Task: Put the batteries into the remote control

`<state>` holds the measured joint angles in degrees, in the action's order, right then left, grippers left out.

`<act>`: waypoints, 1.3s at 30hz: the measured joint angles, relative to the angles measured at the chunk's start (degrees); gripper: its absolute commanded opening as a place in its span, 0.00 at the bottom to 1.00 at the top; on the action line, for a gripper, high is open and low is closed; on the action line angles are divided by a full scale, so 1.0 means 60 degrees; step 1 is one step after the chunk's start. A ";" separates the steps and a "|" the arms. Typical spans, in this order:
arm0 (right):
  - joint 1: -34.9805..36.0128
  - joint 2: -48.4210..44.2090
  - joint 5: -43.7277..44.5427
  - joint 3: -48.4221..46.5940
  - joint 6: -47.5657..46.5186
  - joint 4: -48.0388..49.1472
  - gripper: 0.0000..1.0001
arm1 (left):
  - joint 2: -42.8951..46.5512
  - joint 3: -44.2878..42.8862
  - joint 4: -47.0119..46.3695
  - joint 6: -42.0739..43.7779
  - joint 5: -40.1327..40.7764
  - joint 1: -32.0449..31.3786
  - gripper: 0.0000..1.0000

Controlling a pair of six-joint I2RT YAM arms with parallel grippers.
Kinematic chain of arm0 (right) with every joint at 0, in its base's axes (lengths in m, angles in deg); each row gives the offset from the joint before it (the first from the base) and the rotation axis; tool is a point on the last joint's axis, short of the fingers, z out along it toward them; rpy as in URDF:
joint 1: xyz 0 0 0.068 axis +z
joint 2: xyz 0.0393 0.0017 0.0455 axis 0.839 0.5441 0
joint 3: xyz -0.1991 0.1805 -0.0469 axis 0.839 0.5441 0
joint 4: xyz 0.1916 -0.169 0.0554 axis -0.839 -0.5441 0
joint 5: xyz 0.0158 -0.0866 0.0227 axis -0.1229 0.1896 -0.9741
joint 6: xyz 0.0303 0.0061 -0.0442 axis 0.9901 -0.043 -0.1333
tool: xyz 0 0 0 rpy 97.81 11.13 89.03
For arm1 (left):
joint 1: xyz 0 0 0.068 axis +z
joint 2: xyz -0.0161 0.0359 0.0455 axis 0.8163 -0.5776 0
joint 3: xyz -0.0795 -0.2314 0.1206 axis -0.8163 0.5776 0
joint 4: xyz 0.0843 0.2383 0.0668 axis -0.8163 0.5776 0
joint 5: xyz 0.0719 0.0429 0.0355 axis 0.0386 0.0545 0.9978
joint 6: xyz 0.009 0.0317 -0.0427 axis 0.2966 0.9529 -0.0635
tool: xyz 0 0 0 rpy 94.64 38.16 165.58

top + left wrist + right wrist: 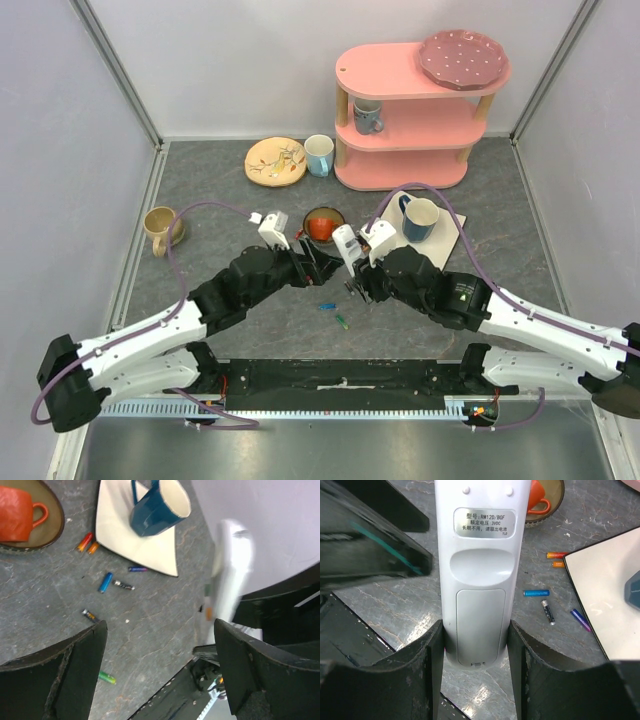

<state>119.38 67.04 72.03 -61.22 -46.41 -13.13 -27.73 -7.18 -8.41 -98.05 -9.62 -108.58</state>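
Observation:
My right gripper (476, 645) is shut on the lower end of the white remote control (477, 565), which I hold above the table with its back facing the camera and the battery cover closed. In the top view the remote (346, 246) stands between both arms. My left gripper (160, 645) is open and empty, just left of the blurred remote (231, 575). Several batteries lie loose on the table: blue (536, 593), dark (547, 612), purple (580, 619), two orange-red (556, 555), and a green one (106, 678).
A dark blue cup (420, 218) stands on a white square plate. A red cup in a brown saucer (323, 225) sits behind the grippers. A tan mug (160, 228) is at the left. A plate (275, 161), a cup (319, 154) and a pink shelf (405, 120) are at the back.

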 measured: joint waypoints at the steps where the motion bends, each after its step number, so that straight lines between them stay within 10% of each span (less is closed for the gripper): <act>1: 0.0011 0.0000 0.0025 0.0000 0.0018 -0.0036 0.30 | 0.0215 0.0106 -0.0109 -0.0015 0.0073 0.0004 0.94; 17: 0.0594 0.0102 -0.0299 0.0000 0.0215 -0.0117 0.31 | -0.0076 0.0831 -0.2291 -0.0149 -0.0441 -0.0051 0.96; 39: 0.0838 0.0277 -0.0233 -0.0011 0.0302 -0.0117 0.32 | -0.0739 0.0415 -0.2889 -0.0124 -0.0725 -0.0437 0.59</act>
<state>124.41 68.70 70.64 -61.29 -44.59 -13.83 -32.17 -4.69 -25.74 -98.79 -13.97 -111.20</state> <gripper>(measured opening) 0.547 0.685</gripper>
